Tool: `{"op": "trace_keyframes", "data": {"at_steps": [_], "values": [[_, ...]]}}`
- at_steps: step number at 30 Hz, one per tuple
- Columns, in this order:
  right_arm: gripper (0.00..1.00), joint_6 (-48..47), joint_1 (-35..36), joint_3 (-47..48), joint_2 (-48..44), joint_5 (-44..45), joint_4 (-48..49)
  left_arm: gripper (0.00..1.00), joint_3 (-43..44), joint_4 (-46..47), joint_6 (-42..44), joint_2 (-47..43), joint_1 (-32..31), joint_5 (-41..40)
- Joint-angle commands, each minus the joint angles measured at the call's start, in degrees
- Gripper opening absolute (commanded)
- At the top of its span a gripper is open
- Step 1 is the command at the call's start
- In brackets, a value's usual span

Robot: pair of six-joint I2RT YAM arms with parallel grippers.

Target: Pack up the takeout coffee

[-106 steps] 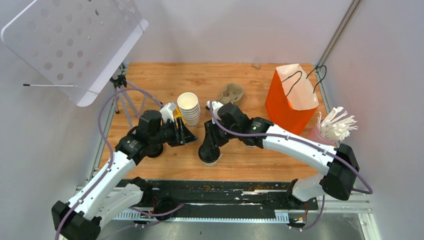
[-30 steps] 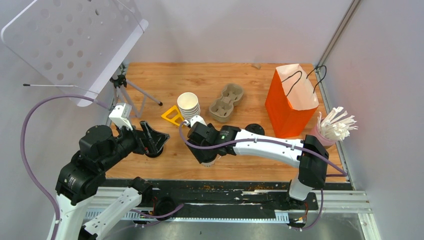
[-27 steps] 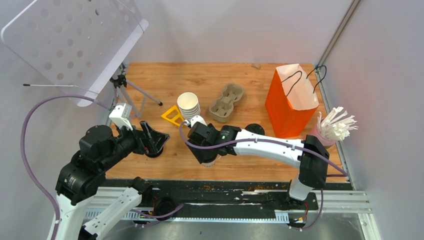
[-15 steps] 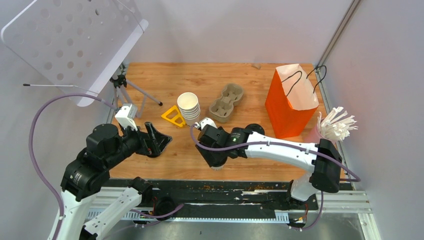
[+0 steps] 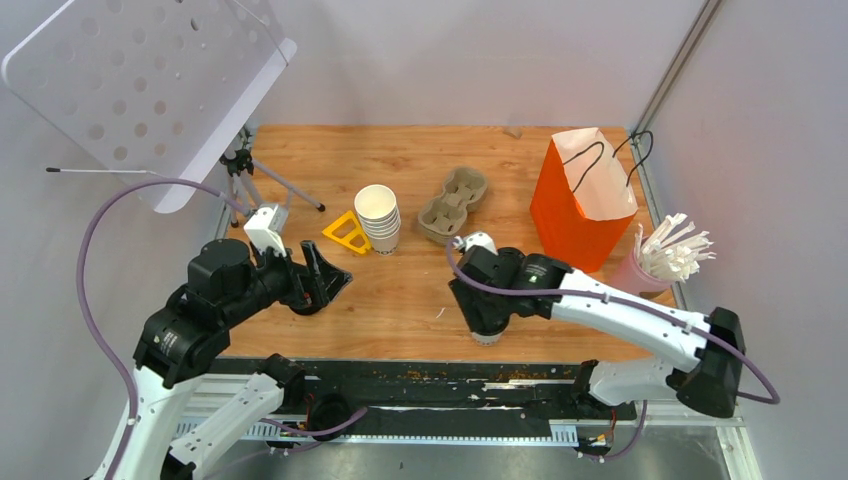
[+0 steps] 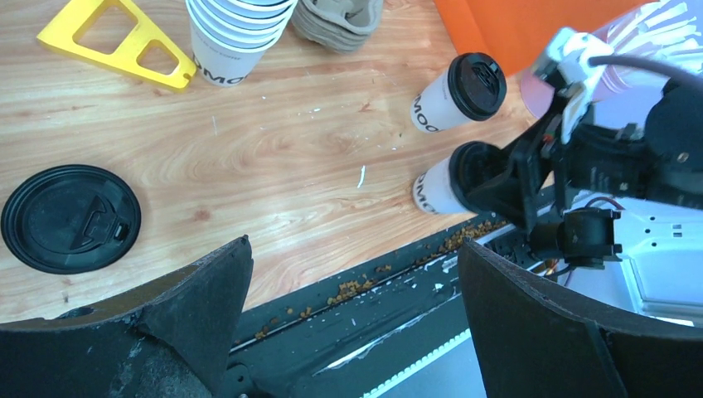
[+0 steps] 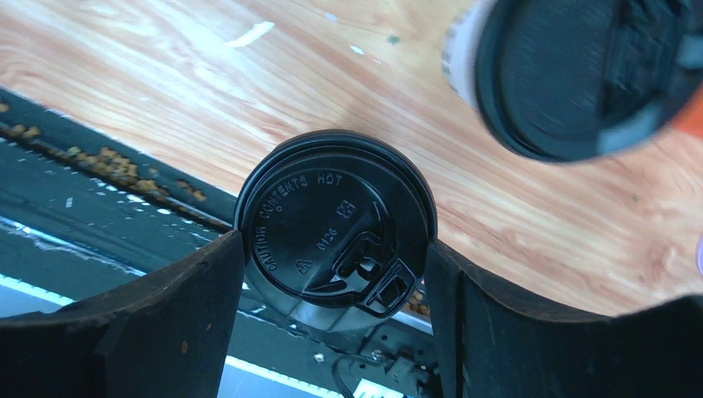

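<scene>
The right gripper (image 7: pixel 333 249) is clamping the takeout coffee (image 6: pixel 433 189), one finger pressing against each side of its black lid (image 7: pixel 332 220). The cup is standing upright: long axis vertical, lid facing up, base down. It is sitting at the near edge of the tabletop (image 5: pixel 400 310), right of centre. In the right wrist view the lid is overlapping both the wood and the black strip past the edge. Cannot tell whether the base is touching the wood. The sip tab is pointing toward the lower right of that view, close to one finger.

The lid embossing is reading "CAUTION CONTENTS HOT", with small digits that look like 0126 nearer the centre. On the white side only a few dark letters, "MO"-like, are showing.

A second lidded cup (image 6: pixel 468 87) is standing just beyond it, near the orange bag (image 5: pixel 575 210). The stack of lidless cups (image 5: pixel 378 215) is showing similar partial print.

The left gripper (image 6: pixel 352 253) is hanging with jaws wide apart, holding nothing, over the near-left part of the tabletop, with a loose black lid (image 6: pixel 70 220) lying below it.
</scene>
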Motion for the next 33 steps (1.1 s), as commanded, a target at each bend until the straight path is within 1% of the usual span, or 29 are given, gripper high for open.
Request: {"op": "trace_keyframes", "data": {"at_steps": [1, 5, 10, 17, 23, 25, 31, 33], "values": [[0.62, 2.30, -6.38, -4.07, -7.24, 1.35, -4.58, 1.00, -0.96, 2.01, 1.03, 0.46, -0.14, 1.41], [0.62, -0.39, -13.99, -7.50, -13.17, 0.94, -4.97, 1.00, -1.18, 1.91, 1.37, 0.89, -0.14, 1.73], [0.62, -3.17, -19.99, -11.00, -17.60, 0.30, -2.35, 1.00, -1.26, 1.62, 1.76, 1.60, -0.14, 1.80], [0.64, -3.90, -21.90, -12.47, -17.46, -1.25, 0.35, 1.00, -1.47, 1.79, 1.59, 2.33, -0.14, 1.90], [0.70, -3.78, -22.44, -12.99, -16.76, -1.20, 1.14, 1.00, -1.39, 1.56, 1.22, 2.46, -0.14, 2.07], [0.73, -3.78, -22.57, -12.79, -16.92, -0.99, 1.11, 1.00, -1.26, 1.02, 1.12, 2.62, -0.14, 2.00], [0.89, -3.63, -22.61, -9.83, -18.38, -0.13, -1.57, 1.00, -1.02, -0.85, 0.95, 2.68, -0.14, 1.00], [0.94, -3.88, -22.61, -9.38, -19.21, -0.12, -1.65, 1.00, -1.31, -1.07, 0.47, 2.71, -0.14, 0.95]]}}
